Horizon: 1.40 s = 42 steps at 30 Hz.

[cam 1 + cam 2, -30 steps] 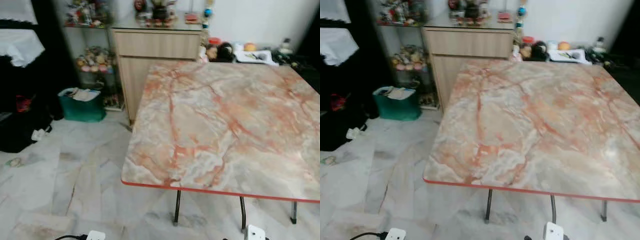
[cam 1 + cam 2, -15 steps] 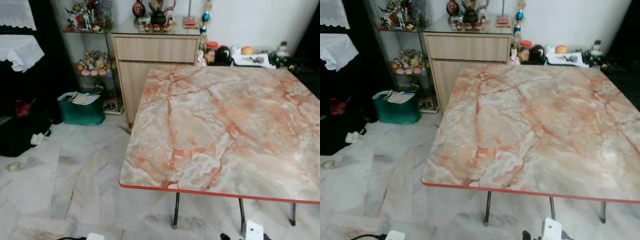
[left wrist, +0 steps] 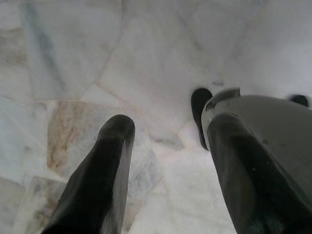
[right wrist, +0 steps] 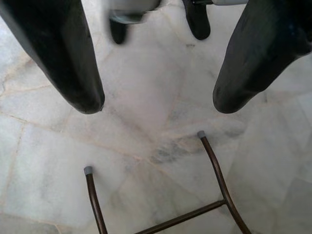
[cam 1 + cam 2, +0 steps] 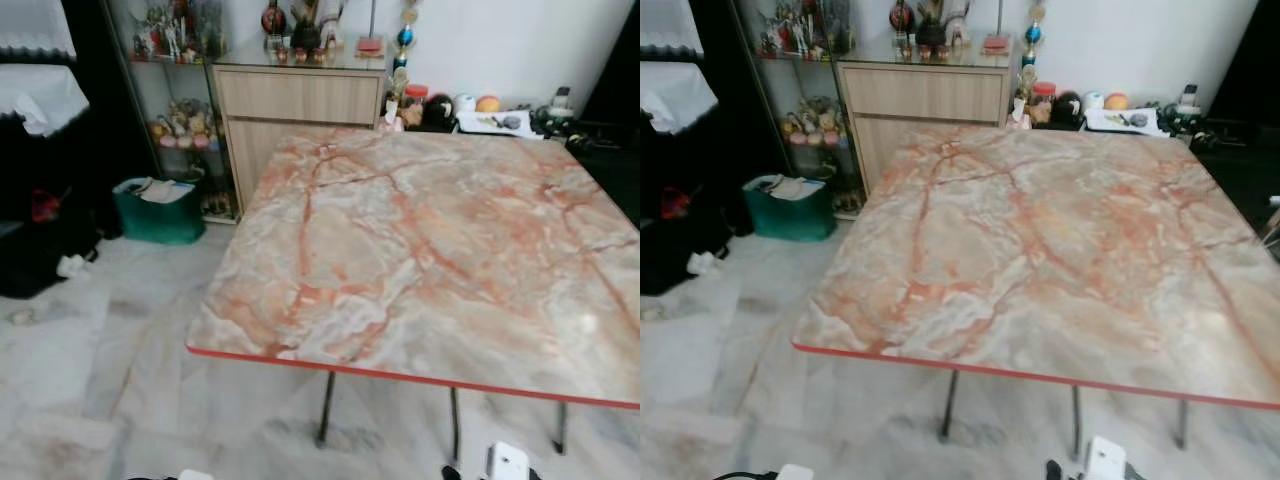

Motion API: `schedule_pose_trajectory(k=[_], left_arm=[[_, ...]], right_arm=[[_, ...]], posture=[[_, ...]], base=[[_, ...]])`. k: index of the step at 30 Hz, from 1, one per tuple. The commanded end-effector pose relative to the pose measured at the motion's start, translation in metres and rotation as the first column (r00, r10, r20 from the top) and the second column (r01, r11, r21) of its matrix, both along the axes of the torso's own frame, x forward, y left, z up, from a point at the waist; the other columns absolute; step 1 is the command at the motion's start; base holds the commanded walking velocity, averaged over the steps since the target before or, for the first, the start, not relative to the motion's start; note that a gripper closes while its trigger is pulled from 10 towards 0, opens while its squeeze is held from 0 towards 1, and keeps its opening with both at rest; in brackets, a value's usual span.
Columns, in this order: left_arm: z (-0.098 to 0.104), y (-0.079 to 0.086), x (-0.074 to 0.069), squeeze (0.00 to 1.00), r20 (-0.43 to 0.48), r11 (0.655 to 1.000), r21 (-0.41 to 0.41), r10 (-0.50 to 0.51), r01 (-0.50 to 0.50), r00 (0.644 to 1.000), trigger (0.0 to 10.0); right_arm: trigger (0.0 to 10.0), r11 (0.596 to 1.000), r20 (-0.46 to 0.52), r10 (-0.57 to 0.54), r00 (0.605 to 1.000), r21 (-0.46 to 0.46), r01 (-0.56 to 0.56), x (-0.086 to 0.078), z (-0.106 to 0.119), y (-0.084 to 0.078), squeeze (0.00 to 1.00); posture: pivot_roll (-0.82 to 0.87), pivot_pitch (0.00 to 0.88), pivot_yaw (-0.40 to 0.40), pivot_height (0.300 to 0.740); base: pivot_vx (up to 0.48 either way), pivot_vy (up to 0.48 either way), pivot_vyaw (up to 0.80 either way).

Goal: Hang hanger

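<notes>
While the robot faces the room, its left gripper (image 3: 165, 146) hangs low over the pale marble floor (image 3: 73, 58), fingers spread apart with nothing between them. Far left: dark furniture draped with white lace cloth (image 5: 35, 95). Next, a glass shelf unit (image 5: 180, 110) holding small figurines, with a green bin (image 5: 160, 212) on the floor at its foot. Beside that, a light wooden cabinet (image 5: 300, 110) with ornaments on top. Centre to right: a table with a pink-veined marble top (image 5: 430, 250) and red edge, on dark metal legs (image 5: 325, 405); small clutter lies along the wall behind it. Right gripper (image 4: 158, 105) hangs over the floor, fingers wide apart and holding nothing, above two capped metal leg ends (image 4: 201, 134). Hanger: cannot be made out anywhere.
</notes>
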<state>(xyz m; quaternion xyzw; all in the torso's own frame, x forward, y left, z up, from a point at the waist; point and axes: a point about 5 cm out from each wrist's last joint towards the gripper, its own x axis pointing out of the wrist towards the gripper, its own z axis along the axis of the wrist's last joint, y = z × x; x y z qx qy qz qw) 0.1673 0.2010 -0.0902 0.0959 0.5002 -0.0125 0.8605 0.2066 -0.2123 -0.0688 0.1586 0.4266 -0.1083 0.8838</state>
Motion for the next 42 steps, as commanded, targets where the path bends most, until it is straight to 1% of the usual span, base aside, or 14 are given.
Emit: schedule_pose_trajectory(k=[1,16,21,23,25,28,37,42], left_arm=[[0.0,-0.003,0.002,0.0,-0.002,1.0,0.003,-0.013,0.013,1.0,10.0],[0.0,-0.005,0.003,0.0,-0.001,1.0,0.002,-0.013,0.013,1.0,10.0],[0.0,0.003,0.0,0.0,-0.008,1.0,0.009,-0.013,0.013,1.0,10.0],[0.0,0.013,-0.005,0.0,-0.015,1.0,0.018,-0.008,0.009,1.0,10.0],[0.0,0.019,-0.008,0.0,-0.022,1.0,0.024,-0.007,0.007,1.0,10.0],[0.0,0.023,-0.011,0.0,-0.029,1.0,0.028,-0.01,0.011,1.0,10.0],[-0.003,0.024,-0.019,0.0,-0.044,0.999,0.031,-0.016,0.017,0.999,10.0],[-0.005,0.019,-0.023,0.0,-0.055,0.999,0.025,-0.025,0.027,0.998,10.0]], right_arm=[[10.0,1.0,-0.012,-0.015,1.0,-0.009,0.015,-0.004,-0.001,-0.005,0.0],[10.0,1.0,-0.011,-0.026,1.0,-0.005,0.026,-0.005,-0.002,-0.003,0.0],[10.0,1.0,-0.013,-0.029,0.999,-0.005,0.029,-0.006,-0.003,-0.003,0.0],[10.0,1.0,-0.015,-0.029,0.999,-0.005,0.029,-0.007,-0.003,-0.002,0.0],[10.0,1.0,-0.017,-0.027,1.0,-0.005,0.026,-0.007,-0.004,-0.002,0.0],[10.0,1.0,-0.017,-0.029,0.999,-0.004,0.029,-0.008,-0.004,-0.002,0.0],[10.0,0.999,-0.025,-0.032,0.999,-0.004,0.032,-0.011,-0.006,-0.001,0.0],[10.0,0.999,-0.029,-0.038,0.999,-0.006,0.038,-0.013,-0.007,-0.001,0.0]], posture=[[0.09,0.0,0.027,0.74],[0.07,0.0,0.044,0.74],[0.07,0.0,0.047,0.74],[0.07,0.0,0.051,0.74],[0.06,0.0,0.054,0.74],[0.06,0.0,0.06,0.74],[0.04,0.0,0.065,0.74],[0.04,0.0,0.068,0.74]], base=[[0.0,-0.345,0.0],[0.0,-0.346,0.0],[0.0,-0.346,0.0],[0.0,-0.347,0.0],[0.0,-0.345,0.0],[0.0,-0.345,0.0],[0.0,-0.345,0.0],[0.0,-0.345,0.0]])
